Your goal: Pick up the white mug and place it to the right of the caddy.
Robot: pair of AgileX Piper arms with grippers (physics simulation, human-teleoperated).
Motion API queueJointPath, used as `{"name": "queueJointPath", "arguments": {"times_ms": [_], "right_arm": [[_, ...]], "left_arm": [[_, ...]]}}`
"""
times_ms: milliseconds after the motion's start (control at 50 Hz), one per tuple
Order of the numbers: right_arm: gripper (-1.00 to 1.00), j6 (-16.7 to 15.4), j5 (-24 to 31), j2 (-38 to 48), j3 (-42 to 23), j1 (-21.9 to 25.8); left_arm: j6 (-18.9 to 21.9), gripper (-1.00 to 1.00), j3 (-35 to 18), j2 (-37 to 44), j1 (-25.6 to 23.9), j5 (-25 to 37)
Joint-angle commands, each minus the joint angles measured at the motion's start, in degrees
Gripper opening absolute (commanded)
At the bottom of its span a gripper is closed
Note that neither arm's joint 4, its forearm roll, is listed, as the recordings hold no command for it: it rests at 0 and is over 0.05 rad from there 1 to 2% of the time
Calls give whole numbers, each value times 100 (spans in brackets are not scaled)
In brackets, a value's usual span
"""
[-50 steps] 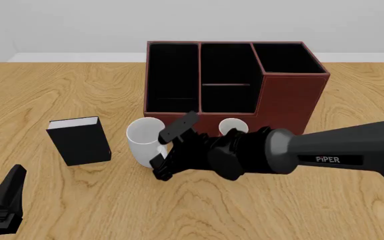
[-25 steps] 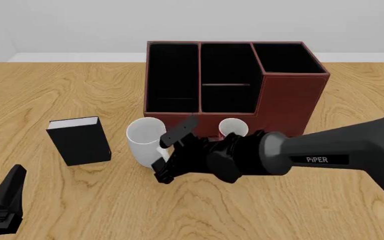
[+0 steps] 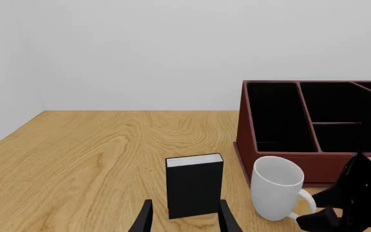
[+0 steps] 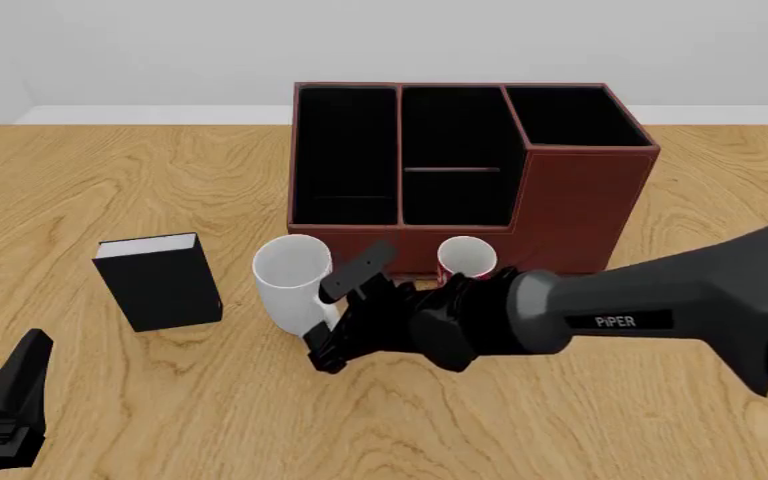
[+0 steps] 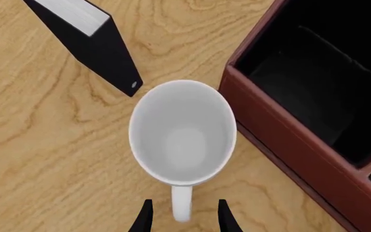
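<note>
Upright glossy white mug (image 4: pixel 291 283), loop handle toward spread right gripper (image 5: pixel 182 217), fingers flanking it. Beside reddish-brown caddy (image 4: pixel 464 170). Left gripper (image 3: pixel 183 218) spread. Empty mug interior seen from right wrist.

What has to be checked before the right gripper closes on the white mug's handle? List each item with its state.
1. Right gripper open: ok, fingers apart.
2. Handle between its fingers: ok, the white mug handle lies in the gap in the right wrist view.
3. Mug upright on the table: ok.
4. Red mug clear of the arm: cannot tell, they overlap in the front view.
5. Spot right of the caddy free: cannot tell, the arm hides part.
6. Left gripper out of the way: ok, near the black book.
</note>
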Motion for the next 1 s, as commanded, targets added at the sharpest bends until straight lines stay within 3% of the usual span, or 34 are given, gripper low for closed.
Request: {"name": "queueJointPath", "arguments": {"times_ms": [20,40,1000], "right_arm": [[100,39,-37,66,-1,3],[-100,0,-44,61,7,-15],[-100,-131,-101,-151,141,47]], "left_arm": [[0,100,0,0,0,0],[0,100,0,0,0,0],[0,100,0,0,0,0]]}}
